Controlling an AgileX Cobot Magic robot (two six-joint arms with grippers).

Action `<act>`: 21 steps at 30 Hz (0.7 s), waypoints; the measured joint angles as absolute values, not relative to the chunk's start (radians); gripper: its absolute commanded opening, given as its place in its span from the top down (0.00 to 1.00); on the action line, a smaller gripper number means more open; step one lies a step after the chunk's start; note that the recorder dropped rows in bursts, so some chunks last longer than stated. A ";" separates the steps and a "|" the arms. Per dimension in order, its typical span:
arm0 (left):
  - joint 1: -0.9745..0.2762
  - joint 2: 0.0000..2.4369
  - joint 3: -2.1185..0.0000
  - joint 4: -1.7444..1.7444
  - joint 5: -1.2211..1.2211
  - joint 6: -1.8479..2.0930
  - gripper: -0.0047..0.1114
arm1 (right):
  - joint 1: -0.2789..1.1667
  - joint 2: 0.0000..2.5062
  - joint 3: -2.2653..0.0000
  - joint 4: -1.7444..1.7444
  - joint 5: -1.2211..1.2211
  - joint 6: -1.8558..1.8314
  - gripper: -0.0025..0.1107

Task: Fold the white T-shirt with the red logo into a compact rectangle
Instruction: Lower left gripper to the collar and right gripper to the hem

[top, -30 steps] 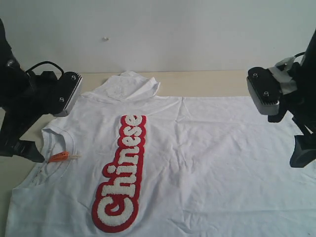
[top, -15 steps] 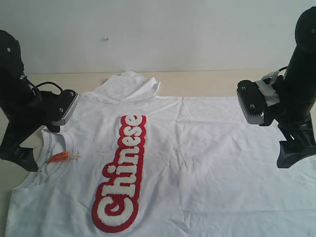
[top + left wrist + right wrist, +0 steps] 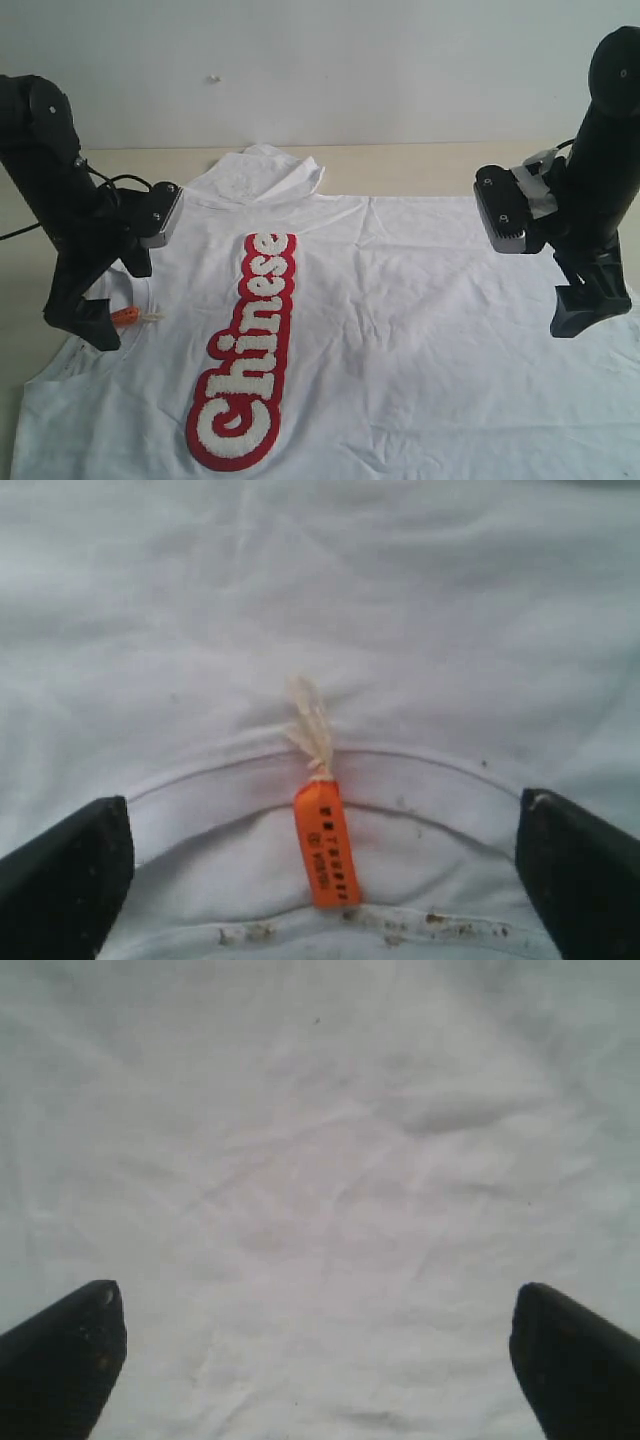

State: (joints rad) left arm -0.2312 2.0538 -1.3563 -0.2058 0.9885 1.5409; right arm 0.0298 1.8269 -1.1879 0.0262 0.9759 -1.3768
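The white T-shirt [image 3: 400, 330] lies spread flat on the table, collar to the left. The red logo [image 3: 250, 345] runs across its chest. My left gripper [image 3: 105, 300] hangs open just over the collar. In the left wrist view its black fingers [image 3: 60, 880] stand wide on either side of the orange tag [image 3: 325, 855] and the collar rim [image 3: 200, 780]. My right gripper [image 3: 585, 295] is open over the shirt's right part. The right wrist view shows that right gripper [image 3: 315, 1295] over plain wrinkled white T-shirt cloth [image 3: 320, 1160], with nothing between the fingers.
One sleeve [image 3: 265, 175] lies bunched at the shirt's far edge. Bare light wooden table [image 3: 430, 165] shows behind the shirt and at the left, with a pale wall [image 3: 330, 70] beyond. The shirt runs past the picture's lower edge.
Both arms swung inward and came down toward the shirt. The left gripper moved right over the collar. The right gripper moved left over the shirt's lower part. Both stayed open.
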 measured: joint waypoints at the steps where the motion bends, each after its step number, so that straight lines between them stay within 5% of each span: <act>1: -0.231 2.063 -1.356 -0.206 0.989 1.537 0.06 | 0.022 1.832 -1.188 0.026 0.971 -1.377 0.05; 21: -0.231 2.127 -1.368 -0.193 0.956 1.492 0.06 | -0.070 2.024 -1.188 0.000 0.887 -1.462 0.05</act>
